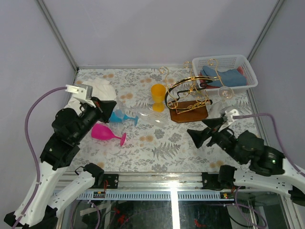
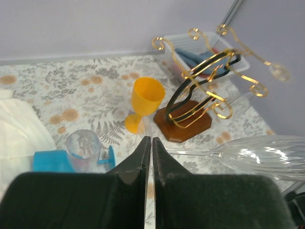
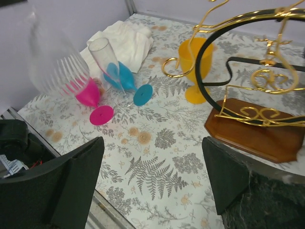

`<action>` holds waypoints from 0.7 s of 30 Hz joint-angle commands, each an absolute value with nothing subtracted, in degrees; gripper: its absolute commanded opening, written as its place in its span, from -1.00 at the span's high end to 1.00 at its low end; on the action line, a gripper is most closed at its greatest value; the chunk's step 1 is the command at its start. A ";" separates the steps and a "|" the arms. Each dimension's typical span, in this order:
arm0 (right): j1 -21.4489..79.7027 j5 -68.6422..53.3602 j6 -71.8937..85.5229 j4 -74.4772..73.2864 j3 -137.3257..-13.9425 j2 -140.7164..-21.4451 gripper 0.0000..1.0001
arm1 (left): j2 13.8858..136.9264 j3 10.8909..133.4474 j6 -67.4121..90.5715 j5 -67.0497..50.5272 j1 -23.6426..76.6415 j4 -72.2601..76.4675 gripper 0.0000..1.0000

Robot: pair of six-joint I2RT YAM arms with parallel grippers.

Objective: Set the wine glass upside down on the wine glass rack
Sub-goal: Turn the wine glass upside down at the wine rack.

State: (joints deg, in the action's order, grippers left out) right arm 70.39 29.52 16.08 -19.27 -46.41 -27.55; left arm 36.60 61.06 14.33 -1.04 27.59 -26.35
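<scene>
Fern-and-flower tablecloth [image 1: 157, 148] under pale grey walls [image 1: 152, 28] — left gripper [image 2: 148, 140] pinched shut on clear wine glass [image 2: 267, 157] foot, right gripper [image 3: 151, 148] spread wide, empty, near wine glass rack [image 3: 257, 133].

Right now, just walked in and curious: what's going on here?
The left claw is shut on the foot of a clear wine glass, holding it sideways in the air, bowl toward the wine glass rack. The right claw hangs open and empty near the rack. The glass is not hung yet.
</scene>
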 commanded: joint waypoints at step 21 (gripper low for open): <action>67.14 15.79 16.17 -35.00 -79.05 -57.76 -0.85 | 47.21 62.11 2.07 19.95 54.34 -25.40 1.00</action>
State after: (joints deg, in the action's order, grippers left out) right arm 69.91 21.67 17.50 -38.72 -77.36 -57.47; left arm 44.99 61.04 5.19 9.26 46.15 -28.73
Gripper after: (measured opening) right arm 0.924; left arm 0.007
